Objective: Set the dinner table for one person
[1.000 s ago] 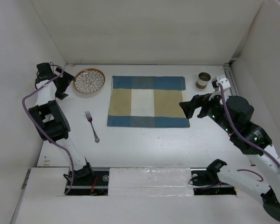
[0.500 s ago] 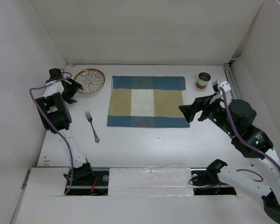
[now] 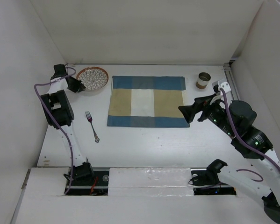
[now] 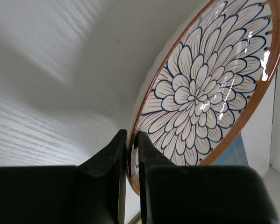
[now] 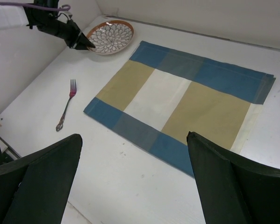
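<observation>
Lighting brightly and evenly from overhead, washing the white worktop nearly flat and casting only faint, soft shadows on it. Glinting in small white streaks along the glazed plate in the left wrist view. Blurring the dark right end effector near its lens, keeping the cloth sharp

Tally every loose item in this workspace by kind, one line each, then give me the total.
plate, rim pinched between the left fingers: 1
fork: 1
checked placemat: 1
small round cup: 1
Total: 4
</observation>
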`<state>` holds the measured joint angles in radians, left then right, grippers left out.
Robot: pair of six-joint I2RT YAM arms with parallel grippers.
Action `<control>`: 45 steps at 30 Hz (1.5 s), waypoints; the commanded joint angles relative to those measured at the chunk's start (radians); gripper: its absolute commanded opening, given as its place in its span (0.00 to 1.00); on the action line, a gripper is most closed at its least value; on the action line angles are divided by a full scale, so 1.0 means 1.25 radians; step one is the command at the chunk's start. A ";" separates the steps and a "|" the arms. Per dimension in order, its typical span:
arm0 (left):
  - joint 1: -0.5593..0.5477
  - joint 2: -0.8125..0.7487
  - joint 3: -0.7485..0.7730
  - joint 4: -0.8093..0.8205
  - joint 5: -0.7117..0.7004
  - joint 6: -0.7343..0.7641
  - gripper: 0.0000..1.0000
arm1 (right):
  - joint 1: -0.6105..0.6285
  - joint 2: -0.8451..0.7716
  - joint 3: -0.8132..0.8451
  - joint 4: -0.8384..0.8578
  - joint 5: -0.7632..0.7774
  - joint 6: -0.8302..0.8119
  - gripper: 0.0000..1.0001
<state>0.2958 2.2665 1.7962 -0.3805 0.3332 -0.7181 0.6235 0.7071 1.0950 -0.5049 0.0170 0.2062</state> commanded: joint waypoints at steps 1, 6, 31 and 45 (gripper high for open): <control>-0.005 0.020 0.006 -0.039 -0.013 0.030 0.00 | 0.006 -0.009 -0.010 0.059 -0.018 0.003 1.00; -0.005 -0.106 -0.093 0.120 0.097 0.001 0.00 | 0.006 -0.009 -0.017 0.059 -0.018 0.011 1.00; -0.337 -0.435 -0.301 0.384 0.224 -0.104 0.00 | 0.006 -0.055 -0.023 -0.024 0.064 0.040 1.00; -0.439 -0.267 -0.271 0.384 0.292 -0.077 0.00 | 0.006 -0.104 -0.048 -0.064 0.078 0.055 1.00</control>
<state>-0.2367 1.9957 1.4052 -0.0605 0.5896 -0.8032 0.6235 0.5915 1.0397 -0.5781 0.0948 0.2653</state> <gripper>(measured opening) 0.047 0.999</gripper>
